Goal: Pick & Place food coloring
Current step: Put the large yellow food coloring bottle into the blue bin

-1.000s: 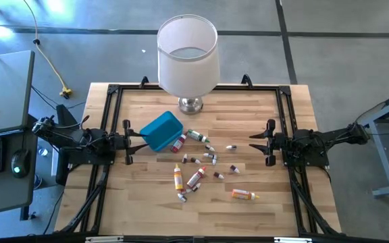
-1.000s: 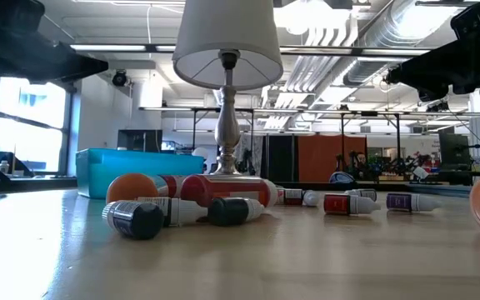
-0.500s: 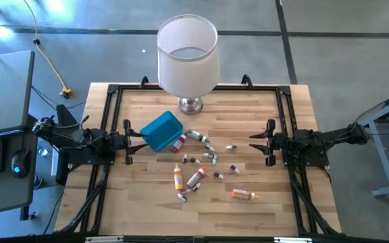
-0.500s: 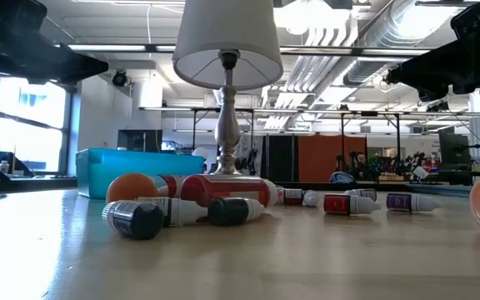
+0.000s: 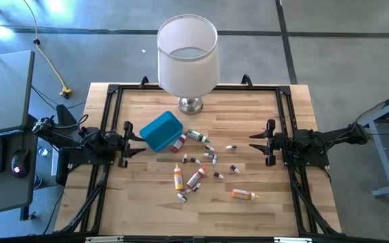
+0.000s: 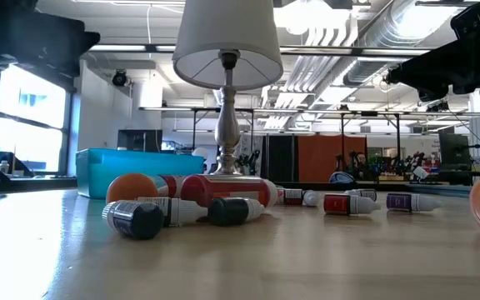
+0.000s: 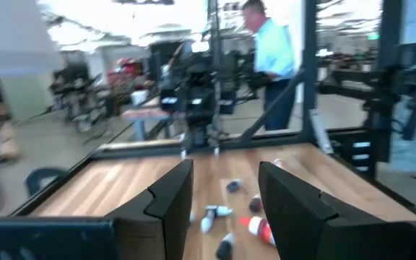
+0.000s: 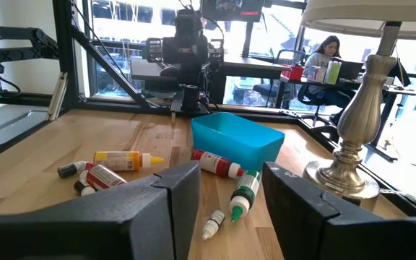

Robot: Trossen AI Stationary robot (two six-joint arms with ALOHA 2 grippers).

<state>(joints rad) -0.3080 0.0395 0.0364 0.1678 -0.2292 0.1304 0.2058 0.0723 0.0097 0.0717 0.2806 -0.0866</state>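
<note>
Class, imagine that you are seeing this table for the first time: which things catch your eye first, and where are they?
A big white lamp stands at the table's far edge. A blue tray sits just in front of it, to its left. Small food coloring bottles lie scattered across the middle, between the left gripper and right gripper, both with open fingers.

The left gripper (image 5: pixel 132 138) sits slightly higher over the table than before, still beside the blue tray (image 5: pixel 161 131); in the low view its dark arm (image 6: pixel 32 40) shows shifted.

Two dark, jointed arms with blocky black two-fingered end effectors
</note>
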